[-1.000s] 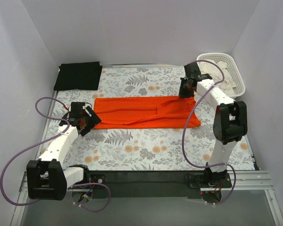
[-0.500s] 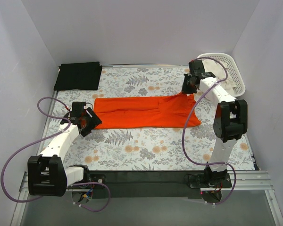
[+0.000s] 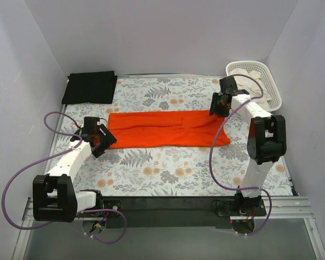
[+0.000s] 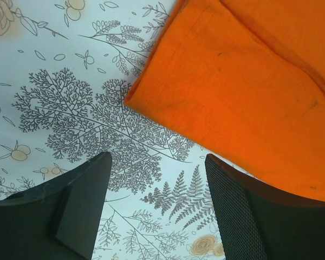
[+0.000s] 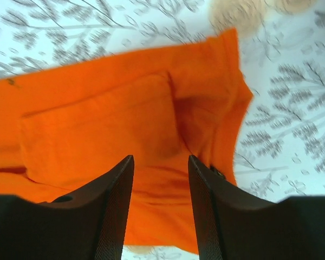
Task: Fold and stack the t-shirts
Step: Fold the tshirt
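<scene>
Top external view: the soft orange t-shirt (image 3: 168,129) lies flat on the flowery tablecloth (image 3: 151,168), a long strip running left to right. The left gripper (image 3: 103,139) and right gripper (image 3: 214,110), at its ends, are spread apart, holding nothing.

The orange t-shirt (image 4: 249,81) is matt knitted cloth with a fine, slightly grainy surface and a stitched hem. The black t-shirt (image 3: 90,87) at the table's far left corner is dull, soft cloth. The tablecloth (image 4: 70,108) is smooth and matt, with a printed floral pattern. The basket (image 3: 275,86) at the far right corner is white plastic lattice. The left gripper (image 4: 157,162) has matt black plastic fingers (image 4: 81,206), one with a finely cross-hatched pad. The right gripper (image 5: 161,168) has the same finish.
</scene>
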Available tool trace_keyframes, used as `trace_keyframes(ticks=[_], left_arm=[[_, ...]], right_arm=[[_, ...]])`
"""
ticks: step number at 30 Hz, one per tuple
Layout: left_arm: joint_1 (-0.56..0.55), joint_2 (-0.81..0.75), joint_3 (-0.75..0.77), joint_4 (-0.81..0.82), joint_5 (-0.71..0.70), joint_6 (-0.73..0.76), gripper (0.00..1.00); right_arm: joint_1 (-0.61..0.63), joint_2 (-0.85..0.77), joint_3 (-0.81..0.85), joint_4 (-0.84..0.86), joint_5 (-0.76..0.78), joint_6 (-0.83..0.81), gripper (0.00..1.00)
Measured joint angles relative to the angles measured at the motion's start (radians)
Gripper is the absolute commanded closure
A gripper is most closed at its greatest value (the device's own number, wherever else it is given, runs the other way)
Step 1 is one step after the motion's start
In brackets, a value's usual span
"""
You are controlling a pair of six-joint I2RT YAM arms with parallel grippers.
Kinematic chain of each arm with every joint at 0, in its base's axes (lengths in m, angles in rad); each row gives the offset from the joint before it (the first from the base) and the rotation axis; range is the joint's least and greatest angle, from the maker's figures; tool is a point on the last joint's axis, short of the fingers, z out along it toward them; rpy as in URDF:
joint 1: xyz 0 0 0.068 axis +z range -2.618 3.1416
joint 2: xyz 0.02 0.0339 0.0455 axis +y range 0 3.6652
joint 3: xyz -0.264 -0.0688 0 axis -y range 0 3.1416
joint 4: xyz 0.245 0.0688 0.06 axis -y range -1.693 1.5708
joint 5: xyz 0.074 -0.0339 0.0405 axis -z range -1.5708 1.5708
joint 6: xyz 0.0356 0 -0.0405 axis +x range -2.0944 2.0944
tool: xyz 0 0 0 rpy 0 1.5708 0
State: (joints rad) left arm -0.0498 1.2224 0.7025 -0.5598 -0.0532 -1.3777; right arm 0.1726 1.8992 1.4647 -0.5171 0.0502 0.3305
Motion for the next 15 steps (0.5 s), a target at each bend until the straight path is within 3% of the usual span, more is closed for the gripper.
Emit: trace_keyframes(ticks=[8,15], left_arm=[[0.0,0.068,0.034,0.017,-0.055,-0.033,0.35],[0.0,0.155,0.035,0.048,-0.08,-0.037,0.41]], right_arm=[[-0.113,-0.223,-0.279,-0.011,-0.028,0.007,0.48],[-0.194,-0.339,-0.476,-0.003,-0.108,0.022,0.5]])
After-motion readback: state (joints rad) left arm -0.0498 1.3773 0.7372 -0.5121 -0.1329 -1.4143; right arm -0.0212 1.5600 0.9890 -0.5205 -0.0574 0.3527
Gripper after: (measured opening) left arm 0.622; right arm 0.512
